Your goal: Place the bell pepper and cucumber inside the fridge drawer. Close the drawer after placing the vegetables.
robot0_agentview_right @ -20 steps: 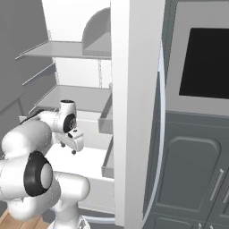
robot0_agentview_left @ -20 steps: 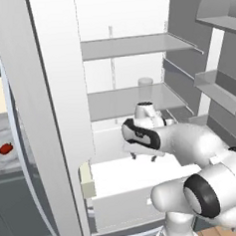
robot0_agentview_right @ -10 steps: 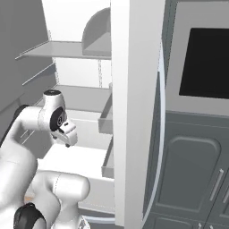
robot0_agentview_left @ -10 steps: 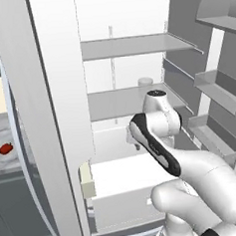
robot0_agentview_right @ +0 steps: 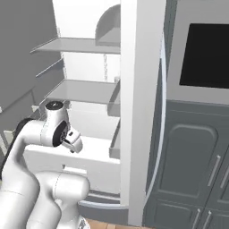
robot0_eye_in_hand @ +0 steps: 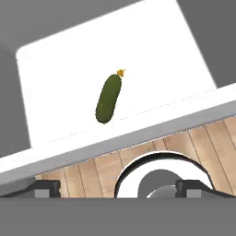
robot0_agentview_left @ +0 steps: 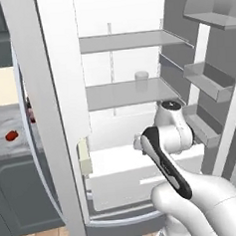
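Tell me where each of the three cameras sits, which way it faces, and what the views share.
Left base view: behind the arm on its left, facing the open fridge; the white arm rises at lower right, the bell pepper lies on the counter at left.
Right base view: behind on the right, facing the fridge and grey cabinets; the arm rises at lower left.
Hand view: on the hand, looking down into the fridge drawer at the cucumber; the open claw at bottom.
Shared: both base views show the drawer pulled out.

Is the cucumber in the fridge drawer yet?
Yes. The cucumber lies flat on the white floor of the open fridge drawer, touching nothing else.
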Robot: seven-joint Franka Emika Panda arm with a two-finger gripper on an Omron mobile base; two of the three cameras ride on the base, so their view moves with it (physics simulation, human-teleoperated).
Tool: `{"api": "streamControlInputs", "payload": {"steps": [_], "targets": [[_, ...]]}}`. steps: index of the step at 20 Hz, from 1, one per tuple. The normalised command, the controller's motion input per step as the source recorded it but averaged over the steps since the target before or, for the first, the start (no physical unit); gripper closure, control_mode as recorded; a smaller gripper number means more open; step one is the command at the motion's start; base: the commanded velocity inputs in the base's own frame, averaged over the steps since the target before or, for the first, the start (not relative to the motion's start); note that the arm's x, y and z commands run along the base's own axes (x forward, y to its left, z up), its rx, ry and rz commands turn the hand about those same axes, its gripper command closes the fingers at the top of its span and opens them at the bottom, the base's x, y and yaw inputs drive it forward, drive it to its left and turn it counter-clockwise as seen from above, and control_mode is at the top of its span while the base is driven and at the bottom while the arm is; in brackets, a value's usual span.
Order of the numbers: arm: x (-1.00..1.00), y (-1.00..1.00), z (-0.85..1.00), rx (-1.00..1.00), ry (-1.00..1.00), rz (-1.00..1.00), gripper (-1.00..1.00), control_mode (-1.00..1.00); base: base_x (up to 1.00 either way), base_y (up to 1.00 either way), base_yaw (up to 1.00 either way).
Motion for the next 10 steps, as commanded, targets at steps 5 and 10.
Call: {"api": "streamControlInputs", "payload": {"steps": [5, 10], "targets": [[0.0, 0.0, 0.0, 0.0, 0.0, 0.0, -1.0, 1.0, -1.0, 0.62, 0.11], [0.0, 0.0, 0.0, 0.0, 0.0, 0.0, -1.0, 1.0, -0.84, 1.0, 0.09]]}}
